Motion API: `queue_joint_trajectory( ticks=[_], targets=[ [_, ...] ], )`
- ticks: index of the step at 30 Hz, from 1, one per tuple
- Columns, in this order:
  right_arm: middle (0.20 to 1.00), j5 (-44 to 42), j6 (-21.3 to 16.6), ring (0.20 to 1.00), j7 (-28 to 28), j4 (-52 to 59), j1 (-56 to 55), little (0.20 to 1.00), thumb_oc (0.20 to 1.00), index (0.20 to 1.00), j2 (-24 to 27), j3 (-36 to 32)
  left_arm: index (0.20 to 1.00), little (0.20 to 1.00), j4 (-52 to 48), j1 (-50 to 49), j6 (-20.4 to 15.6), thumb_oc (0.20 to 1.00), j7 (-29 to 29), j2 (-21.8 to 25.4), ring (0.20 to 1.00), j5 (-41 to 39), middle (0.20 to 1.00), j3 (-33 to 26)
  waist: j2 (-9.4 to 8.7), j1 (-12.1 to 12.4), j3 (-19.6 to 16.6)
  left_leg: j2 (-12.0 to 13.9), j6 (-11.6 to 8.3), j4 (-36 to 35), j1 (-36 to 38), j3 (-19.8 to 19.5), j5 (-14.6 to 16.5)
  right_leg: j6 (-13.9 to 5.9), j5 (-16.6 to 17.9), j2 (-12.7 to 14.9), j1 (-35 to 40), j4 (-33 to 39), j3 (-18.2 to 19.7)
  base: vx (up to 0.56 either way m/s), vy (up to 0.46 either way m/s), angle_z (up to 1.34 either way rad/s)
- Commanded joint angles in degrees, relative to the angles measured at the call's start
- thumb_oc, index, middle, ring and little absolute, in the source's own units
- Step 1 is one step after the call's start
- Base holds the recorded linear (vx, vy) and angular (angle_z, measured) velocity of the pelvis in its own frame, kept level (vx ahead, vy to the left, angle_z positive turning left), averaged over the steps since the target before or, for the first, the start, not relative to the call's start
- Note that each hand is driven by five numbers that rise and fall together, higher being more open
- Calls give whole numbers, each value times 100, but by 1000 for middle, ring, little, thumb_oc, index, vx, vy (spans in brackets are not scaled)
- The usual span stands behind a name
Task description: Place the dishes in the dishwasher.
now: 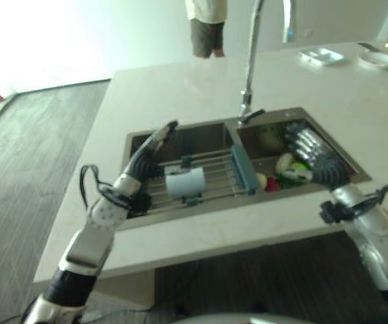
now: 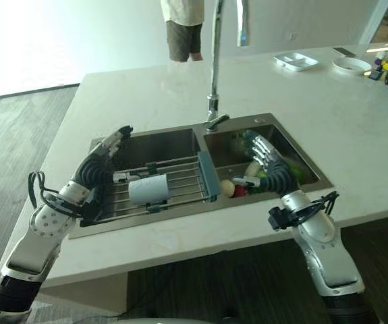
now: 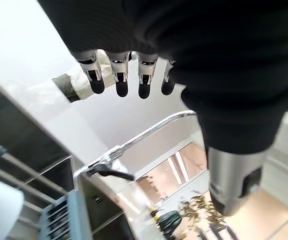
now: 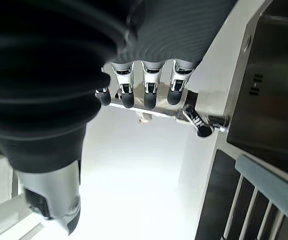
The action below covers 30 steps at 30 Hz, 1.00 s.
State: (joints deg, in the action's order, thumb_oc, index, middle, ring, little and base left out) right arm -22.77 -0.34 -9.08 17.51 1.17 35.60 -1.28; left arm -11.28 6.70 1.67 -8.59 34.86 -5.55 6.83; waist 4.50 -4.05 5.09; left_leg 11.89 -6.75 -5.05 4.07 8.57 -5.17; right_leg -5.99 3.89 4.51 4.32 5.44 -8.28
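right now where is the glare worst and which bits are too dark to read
Left eye view: the floor beyond the counter is washed out white at the upper left. Right eye view: the sink walls are dim, yet the white cup on the rack reads clearly. Right wrist view: blown-out white behind the right hand.

Cup (image 2: 147, 188), seemingly, on sink rack (image 2: 180, 181)

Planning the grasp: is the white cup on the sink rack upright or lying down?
Lying down. The white cup rests on its side across the rack bars, its round end facing the left hand.
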Motion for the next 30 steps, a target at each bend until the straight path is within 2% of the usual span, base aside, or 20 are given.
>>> queue_joint_trajectory(
  ticks=[1,4,11,14,20,30],
  targets=[
    [1000,-209,-271,1000,-45,133,247,1000,1000,1000,-112,-14,1000,1000,308,592,298,1000,-162,531,1000,189,1000,179,-342,-74,-132,-179,96,5,171,88,125,-308,75,442,129,-44,-182,20,-26,-4],
    [1000,-271,-325,1000,-126,41,334,1000,1000,1000,9,-5,1000,1000,758,970,711,1000,-326,763,1000,221,1000,474,-244,-213,-145,-163,74,5,237,132,136,-299,61,427,147,-44,-118,14,7,-4],
    [1000,-366,-324,1000,-378,-137,523,1000,1000,1000,233,30,1000,1000,2344,1966,1187,1000,-755,1136,1000,769,1000,1156,-80,-580,-197,-240,102,5,389,325,217,-322,60,467,171,-44,142,36,61,-12],
    [1000,-387,-339,1000,-535,-201,556,1000,1000,1000,278,-26,1000,1000,2955,2258,1080,1000,-734,1188,1000,1010,1000,1313,-47,-696,-211,-280,125,5,446,401,264,-328,58,467,175,-44,229,28,74,-16],
    [1000,-349,-355,1000,-727,-242,574,1000,1000,1000,319,-68,1000,1000,3530,2390,1117,1000,-743,1037,1000,1366,1000,1448,-63,-799,-254,-315,163,5,511,487,330,-341,54,457,175,-44,334,13,36,-10],
    [1000,-267,-349,1000,-834,-281,546,1000,1000,1000,266,-105,1000,1000,3583,2131,1164,1000,-979,745,1000,1911,1000,1559,-134,-795,-272,-333,208,5,545,501,381,-358,49,441,183,-44,378,2,5,-2]
  ],
)
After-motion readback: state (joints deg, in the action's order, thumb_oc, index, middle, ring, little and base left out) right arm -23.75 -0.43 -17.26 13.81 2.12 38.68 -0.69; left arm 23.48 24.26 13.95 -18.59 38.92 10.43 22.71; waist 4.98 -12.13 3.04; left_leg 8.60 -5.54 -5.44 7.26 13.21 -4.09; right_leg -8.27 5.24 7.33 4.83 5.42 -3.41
